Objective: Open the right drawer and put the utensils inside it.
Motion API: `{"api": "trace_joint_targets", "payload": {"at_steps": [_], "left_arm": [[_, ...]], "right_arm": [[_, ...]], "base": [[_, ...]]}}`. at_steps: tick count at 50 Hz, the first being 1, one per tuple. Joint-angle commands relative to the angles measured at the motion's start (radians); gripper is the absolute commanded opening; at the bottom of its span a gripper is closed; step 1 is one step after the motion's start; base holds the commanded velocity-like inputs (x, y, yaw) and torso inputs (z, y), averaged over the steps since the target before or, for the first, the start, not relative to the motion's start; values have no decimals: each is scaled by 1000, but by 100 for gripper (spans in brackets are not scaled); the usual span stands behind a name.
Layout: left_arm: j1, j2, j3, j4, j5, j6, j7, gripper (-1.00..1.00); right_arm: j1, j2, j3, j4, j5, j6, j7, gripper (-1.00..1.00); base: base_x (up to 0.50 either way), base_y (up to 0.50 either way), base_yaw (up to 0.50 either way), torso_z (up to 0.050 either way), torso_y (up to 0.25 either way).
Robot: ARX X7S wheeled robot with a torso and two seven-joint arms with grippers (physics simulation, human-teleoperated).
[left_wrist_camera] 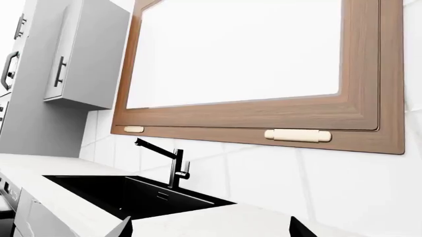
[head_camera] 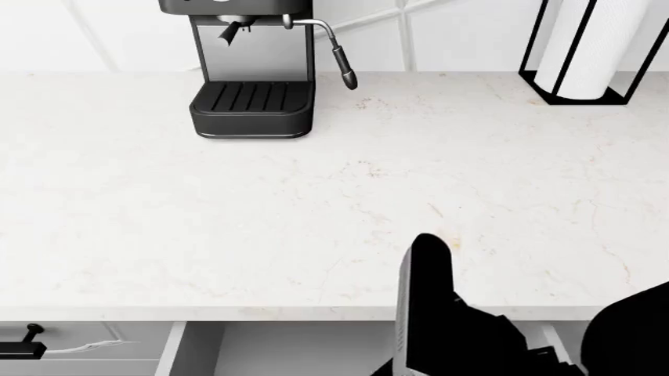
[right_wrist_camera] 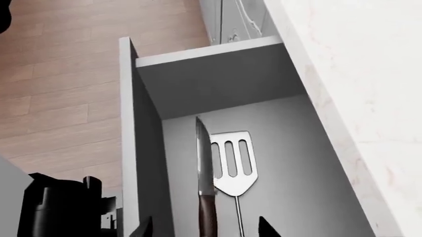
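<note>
My right gripper (right_wrist_camera: 204, 228) hangs open over the open drawer (right_wrist_camera: 277, 148), knife (right_wrist_camera: 205, 177) and spatula (right_wrist_camera: 234, 165) lying lengthwise beneath it.

No readable text, labels or numbers anywhere.

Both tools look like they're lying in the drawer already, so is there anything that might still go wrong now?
Possibly. The drawer stands open with the right arm above it, so that arm could bump its side wall on the way out. The knife lies right against the spatula; a nudge might shift both. The right gripper is barely in view, so I cannot tell how much room it has.
</note>
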Motion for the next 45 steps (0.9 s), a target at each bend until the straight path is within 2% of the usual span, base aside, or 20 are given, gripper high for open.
{"api": "trace_joint_targets", "payload": {"at_steps": [1,22,30,45], "left_arm": [[1,0,-3,1,-4,2,0,100],[3,3,-7,4,-4,2,3,100],[4,3,-9,3,-6,3,4,100],[5,5,-13,3,-11,7,5,100]], "right_arm": [[10,1,5,0,1,4,7,100],[41,6,16,-12,35,2,27,100],[107,-7,50,-18,87,-14,40,100],[144,-17,107,33,9,-60,73,100]], "base": [[0,0,0,0,0],[0,0,0,0,0],[0,0,0,0,0],[0,0,0,0,0]]}}
